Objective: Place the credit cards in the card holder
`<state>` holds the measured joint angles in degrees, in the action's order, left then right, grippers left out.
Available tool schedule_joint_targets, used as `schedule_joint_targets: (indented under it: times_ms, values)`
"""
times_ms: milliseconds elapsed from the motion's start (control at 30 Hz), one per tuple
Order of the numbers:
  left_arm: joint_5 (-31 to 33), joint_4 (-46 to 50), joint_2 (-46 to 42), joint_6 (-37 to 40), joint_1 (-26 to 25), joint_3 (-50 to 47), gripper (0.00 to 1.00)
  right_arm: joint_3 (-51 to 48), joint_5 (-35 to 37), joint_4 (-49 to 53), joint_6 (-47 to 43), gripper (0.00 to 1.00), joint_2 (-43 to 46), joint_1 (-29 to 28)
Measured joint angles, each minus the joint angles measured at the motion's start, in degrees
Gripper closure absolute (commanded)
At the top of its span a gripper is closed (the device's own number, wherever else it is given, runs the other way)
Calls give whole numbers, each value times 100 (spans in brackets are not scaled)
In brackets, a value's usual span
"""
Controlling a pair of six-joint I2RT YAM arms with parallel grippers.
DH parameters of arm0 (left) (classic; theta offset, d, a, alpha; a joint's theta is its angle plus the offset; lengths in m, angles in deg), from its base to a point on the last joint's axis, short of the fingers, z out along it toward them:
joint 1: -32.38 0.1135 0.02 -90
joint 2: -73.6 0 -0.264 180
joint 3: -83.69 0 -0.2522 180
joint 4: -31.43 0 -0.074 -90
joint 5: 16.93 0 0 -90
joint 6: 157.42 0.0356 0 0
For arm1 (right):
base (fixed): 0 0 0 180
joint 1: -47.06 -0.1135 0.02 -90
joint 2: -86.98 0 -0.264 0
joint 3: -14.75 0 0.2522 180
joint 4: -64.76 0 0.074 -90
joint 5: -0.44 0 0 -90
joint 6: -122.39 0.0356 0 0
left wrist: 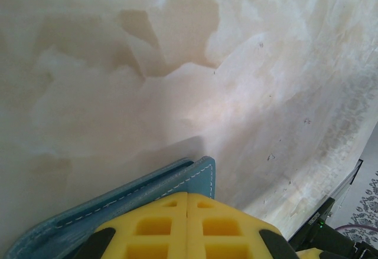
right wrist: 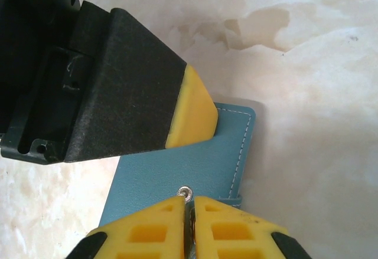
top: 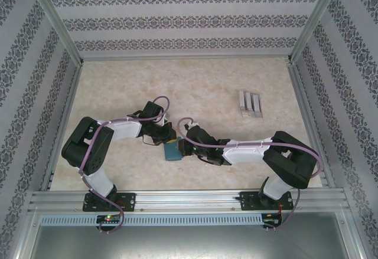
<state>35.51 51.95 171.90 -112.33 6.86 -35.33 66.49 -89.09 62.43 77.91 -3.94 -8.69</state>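
At frame centre, top view, we are finding the card holder [top: 172,151] lying flat. Left gripper [left wrist: 188,203] is clenched, bearing on its corner; right gripper [right wrist: 190,205] is part open around the snap tab [right wrist: 235,200]. Light and floppy, we judge, so we are favouring leaf-edge grips.

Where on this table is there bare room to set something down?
Bare: the far strip of table along the back wall, left of the clear stand; the patch right of that stand. Crowded: the near middle, where the left arm and right arm meet over the blue wallet.

Left arm [top: 121,130], right arm [top: 248,148] crowd card holder [top: 173,151]; stand [top: 251,104] seemingly well apart.
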Motion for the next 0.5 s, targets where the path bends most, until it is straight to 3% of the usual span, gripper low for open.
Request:
schedule_joint_targets:
  times_ms: [100, 233, 400, 500]
  values:
    - [0, 0, 0, 0, 0, 0, 100, 11, -37, 0, -9, 79, 0, 0]
    - [0, 0, 0, -2, 0, 0, 100, 46, -87, -2, 0, 80, -2, 0]
    - [0, 0, 0, 0, 0, 0, 100, 55, -125, -2, -2, 97, -2, 2]
    - [0, -2, 0, 0, 0, 0, 100, 57, -157, 0, -24, 100, -2, 4]
